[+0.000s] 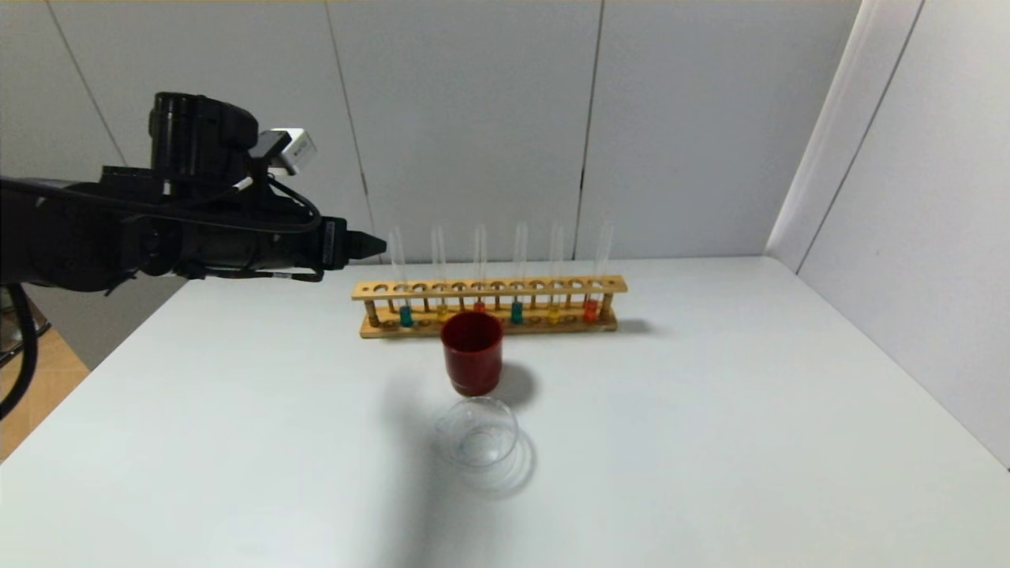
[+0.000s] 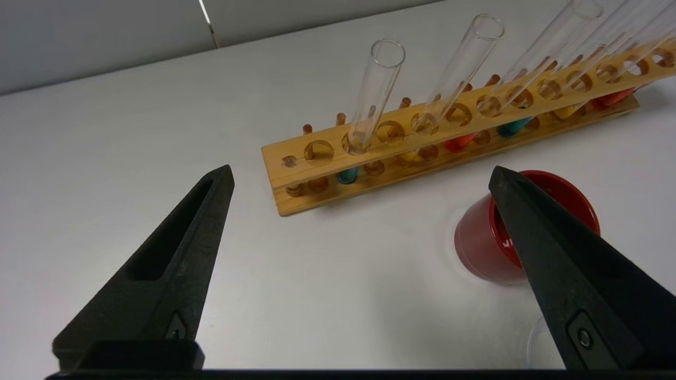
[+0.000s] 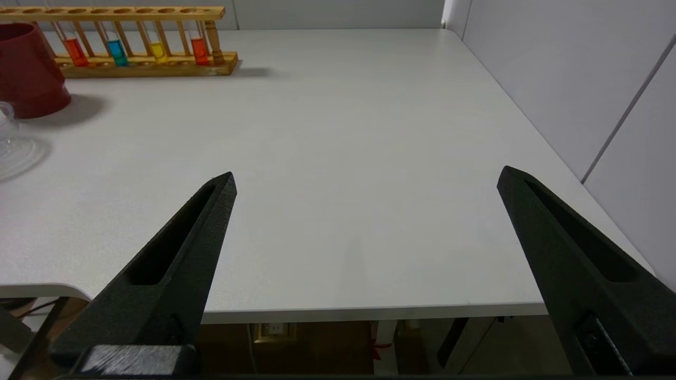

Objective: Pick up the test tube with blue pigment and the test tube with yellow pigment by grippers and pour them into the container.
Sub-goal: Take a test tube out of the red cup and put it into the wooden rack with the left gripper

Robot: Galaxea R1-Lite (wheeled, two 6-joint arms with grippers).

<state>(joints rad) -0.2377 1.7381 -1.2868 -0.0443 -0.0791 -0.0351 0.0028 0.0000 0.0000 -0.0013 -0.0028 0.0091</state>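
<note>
Nothing picked up yet; both pours are still to do.

Left claw [image 1: 371, 245] hangs spread wide and empty, left of the wooden rack [image 1: 489, 288] on the worktop [image 1: 710, 410]; blue tube [image 1: 405, 315] stands in the rack near its left end, another blue one further along; yellow tube [image 1: 553, 314] nearer the right end; red cup [image 1: 472, 353] before the rack; glass beaker [image 1: 476, 432] nearer, apparently empty; right claw [image 3: 364, 182] waits wide open over the near right edge.

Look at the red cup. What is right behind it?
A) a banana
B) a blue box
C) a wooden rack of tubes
C: in the head view the red cup stands on the table just in front of the wooden rack, which holds upright glass tubes with coloured liquid.
</note>
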